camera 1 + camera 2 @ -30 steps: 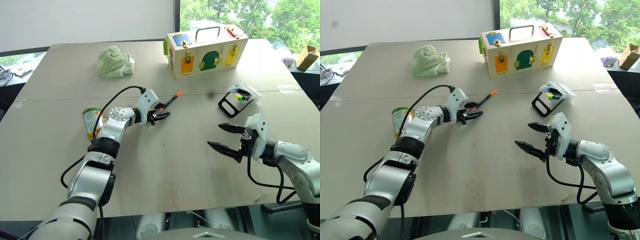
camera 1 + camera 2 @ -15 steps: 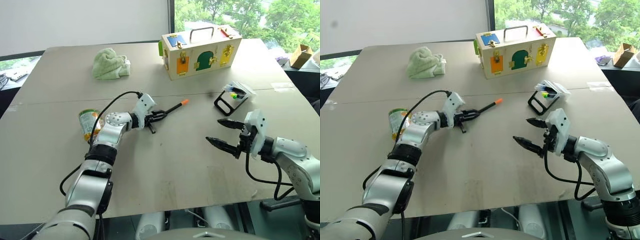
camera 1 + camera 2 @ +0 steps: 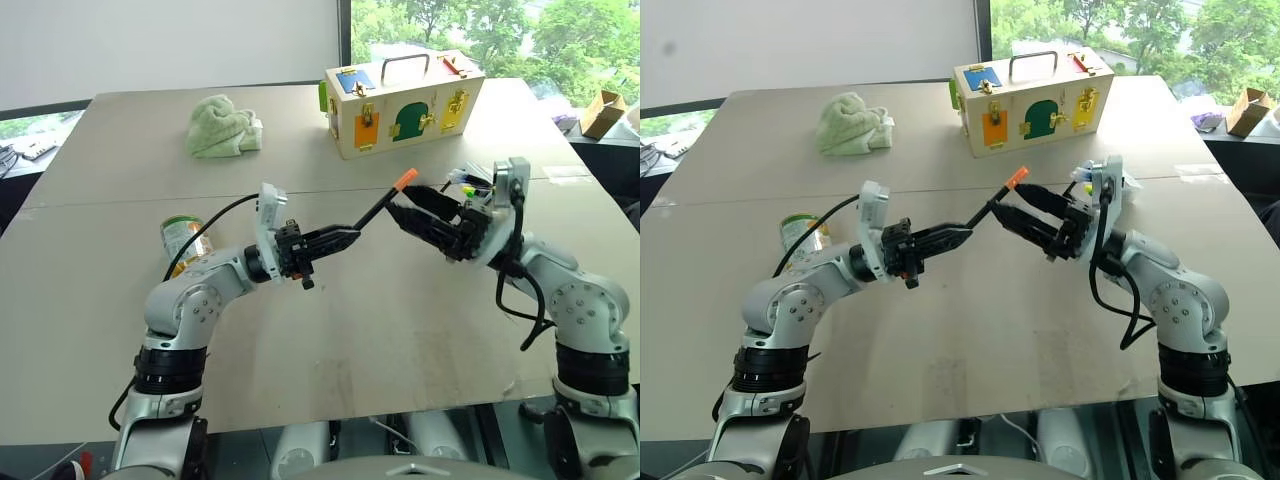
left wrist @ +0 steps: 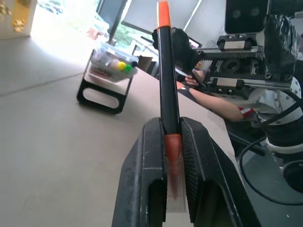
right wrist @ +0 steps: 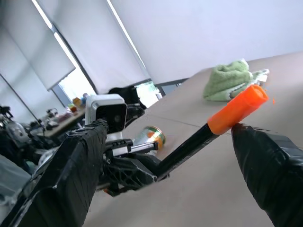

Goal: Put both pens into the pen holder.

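While left end effector [image 3: 335, 238] clamps orange-ended pen [image 3: 380, 205] aloft over worktop [image 3: 330, 330], right end effector [image 3: 420, 208] gapes wide around its tip: handover step. Next, probably: right closes, left releases; pen holder [image 3: 478, 182] just behind.

A wide beige tabletop [image 3: 330, 330] carries a crumpled green towel [image 3: 224, 127] near its far left, and a wooden box [image 3: 403, 103] with coloured doors and a metal handle at far centre. A green can [image 3: 183, 238] lies on its side at the left; the pen holder [image 3: 1098, 181] sits at the right.
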You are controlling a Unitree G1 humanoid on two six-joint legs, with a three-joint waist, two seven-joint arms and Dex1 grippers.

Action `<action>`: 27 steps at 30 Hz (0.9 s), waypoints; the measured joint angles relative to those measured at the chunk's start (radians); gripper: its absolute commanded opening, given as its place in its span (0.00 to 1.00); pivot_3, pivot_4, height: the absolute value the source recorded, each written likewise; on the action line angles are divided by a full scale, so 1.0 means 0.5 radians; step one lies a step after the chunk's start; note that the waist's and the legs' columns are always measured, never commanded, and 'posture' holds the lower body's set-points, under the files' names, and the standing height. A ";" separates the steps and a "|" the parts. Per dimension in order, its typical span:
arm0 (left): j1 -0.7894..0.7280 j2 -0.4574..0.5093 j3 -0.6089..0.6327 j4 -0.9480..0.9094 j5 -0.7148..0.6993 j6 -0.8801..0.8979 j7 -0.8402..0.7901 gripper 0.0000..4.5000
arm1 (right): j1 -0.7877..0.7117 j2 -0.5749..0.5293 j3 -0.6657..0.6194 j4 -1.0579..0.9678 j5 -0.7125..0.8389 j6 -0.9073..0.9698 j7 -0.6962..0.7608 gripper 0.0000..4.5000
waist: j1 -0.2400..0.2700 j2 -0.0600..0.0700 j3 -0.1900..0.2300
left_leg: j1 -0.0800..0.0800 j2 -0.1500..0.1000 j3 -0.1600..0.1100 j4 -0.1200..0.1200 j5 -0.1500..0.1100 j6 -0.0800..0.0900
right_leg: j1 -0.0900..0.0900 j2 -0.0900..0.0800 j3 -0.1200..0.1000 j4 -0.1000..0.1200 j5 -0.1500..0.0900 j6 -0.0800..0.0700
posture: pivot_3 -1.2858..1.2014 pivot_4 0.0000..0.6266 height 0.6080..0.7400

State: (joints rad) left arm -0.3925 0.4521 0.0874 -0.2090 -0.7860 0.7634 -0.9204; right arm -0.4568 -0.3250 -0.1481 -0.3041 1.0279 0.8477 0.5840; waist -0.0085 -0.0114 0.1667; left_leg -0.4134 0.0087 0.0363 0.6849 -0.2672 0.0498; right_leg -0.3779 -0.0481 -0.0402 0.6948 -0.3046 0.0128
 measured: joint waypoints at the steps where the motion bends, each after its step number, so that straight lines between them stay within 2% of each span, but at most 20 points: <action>1: -0.001 -0.001 -0.013 -0.007 0.000 -0.004 0.000 0.00 | -0.019 0.009 0.000 0.013 0.012 0.003 -0.017 0.99 | 0.004 0.000 0.000 | -0.001 -0.001 0.000 0.000 0.000 0.000 | 0.000 0.000 0.000 -0.001 0.000 0.000 | 0.52 0.24 1.00; 6: -0.006 -0.012 -0.037 -0.009 0.000 -0.014 0.007 0.00 | -0.047 0.033 0.005 0.058 0.039 0.007 -0.060 0.99 | 0.000 0.000 0.000 | -0.002 -0.002 0.001 -0.001 0.000 0.000 | -0.001 -0.001 0.001 -0.003 0.000 0.000 | 0.52 0.24 1.00; 7: -0.006 -0.012 -0.038 -0.009 0.000 -0.014 0.010 0.00 | -0.047 0.033 0.007 0.059 0.039 0.007 -0.059 0.94 | -0.001 0.000 0.000 | -0.002 -0.001 0.001 -0.001 0.000 0.000 | -0.002 0.000 0.001 -0.003 0.000 0.000 | 0.52 0.24 1.00; 9: -0.006 -0.012 -0.040 -0.009 0.000 -0.018 0.013 0.00 | -0.047 0.035 0.008 0.065 0.040 0.007 -0.059 0.81 | -0.003 0.000 0.000 | -0.002 -0.001 0.001 -0.002 0.000 0.000 | -0.002 0.000 0.001 -0.003 0.000 0.000 | 0.52 0.24 1.00; 10: -0.006 -0.012 -0.040 -0.013 -0.001 -0.023 0.010 0.00 | -0.047 0.036 0.008 0.071 0.040 0.007 -0.061 0.72 | -0.003 0.000 0.000 | -0.002 -0.001 0.001 -0.002 0.000 0.000 | -0.002 0.000 0.001 -0.003 0.000 0.000 | 0.52 0.24 1.00; 11: -0.007 -0.015 -0.041 -0.021 -0.005 -0.027 0.006 0.00 | -0.046 0.036 0.008 0.077 0.041 0.007 -0.061 0.58 | -0.004 0.000 0.000 | -0.002 -0.001 0.001 -0.002 0.000 0.000 | -0.002 0.000 0.001 -0.003 0.000 0.000 | 0.52 0.24 1.00; 12: -0.008 -0.018 -0.041 -0.027 -0.006 -0.029 0.003 0.00 | -0.046 0.037 0.008 0.078 0.041 0.007 -0.061 0.50 | -0.004 0.000 0.000 | -0.002 -0.001 0.001 -0.002 0.000 0.000 | -0.002 0.000 0.001 -0.003 0.000 0.000 | 0.52 0.24 1.00; 13: -0.010 -0.019 -0.044 -0.033 -0.008 -0.033 -0.001 0.00 | -0.045 0.036 0.007 0.078 0.041 0.007 -0.062 0.37 | -0.004 0.000 0.000 | -0.002 -0.001 0.001 -0.002 0.000 0.000 | -0.002 0.000 0.001 -0.003 0.000 0.000 | 0.52 0.24 1.00; 15: -0.015 -0.021 -0.053 -0.040 -0.013 -0.045 -0.010 0.00 | -0.042 0.036 0.004 0.079 0.041 0.007 -0.068 0.20 | -0.004 0.000 0.000 | -0.002 -0.001 0.001 -0.002 0.000 0.000 | -0.002 0.000 0.001 -0.003 0.000 0.000 | 0.52 0.24 1.00; 16: -0.015 -0.020 -0.062 -0.039 -0.014 -0.048 -0.019 0.00 | -0.040 0.043 0.005 0.079 0.080 0.008 -0.057 0.07 | -0.004 0.000 0.000 | -0.002 -0.001 0.001 -0.002 0.000 0.000 | -0.002 0.000 0.001 -0.003 0.000 0.000 | 0.52 0.24 1.00; 17: -0.013 -0.021 -0.070 -0.038 -0.022 -0.049 -0.028 0.00 | -0.040 0.054 0.000 0.076 0.111 0.008 -0.047 0.02 | -0.004 0.000 0.000 | -0.002 -0.001 0.001 -0.002 0.000 0.000 | -0.002 0.000 0.001 -0.003 0.000 0.000 | 0.52 0.24 1.00; 23: -0.011 -0.020 -0.111 -0.029 -0.001 -0.026 0.029 0.60 | -0.040 0.031 0.016 0.049 0.120 -0.008 -0.056 0.02 | -0.004 0.000 0.000 | -0.002 -0.001 0.001 -0.002 0.000 0.001 | -0.002 0.000 0.002 -0.003 0.000 0.000 | 0.52 0.24 1.00; 27: -0.060 0.007 -0.101 -0.023 0.129 -0.119 0.150 0.60 | -0.057 -0.076 -0.001 0.082 -0.010 -0.105 -0.045 0.02 | 0.000 0.000 0.000 | -0.002 -0.001 0.001 -0.002 0.000 0.001 | -0.002 0.000 0.001 -0.003 0.000 0.000 | 0.52 0.24 1.00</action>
State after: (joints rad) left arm -0.4225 0.4555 0.0367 -0.2205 -0.7216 0.7041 -0.8453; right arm -0.4851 -0.3629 -0.1486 -0.2629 1.0226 0.7951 0.5613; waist -0.0086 -0.0114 0.1669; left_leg -0.4145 0.0080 0.0366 0.6840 -0.2674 0.0502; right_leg -0.3788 -0.0483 -0.0395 0.6933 -0.3047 0.0128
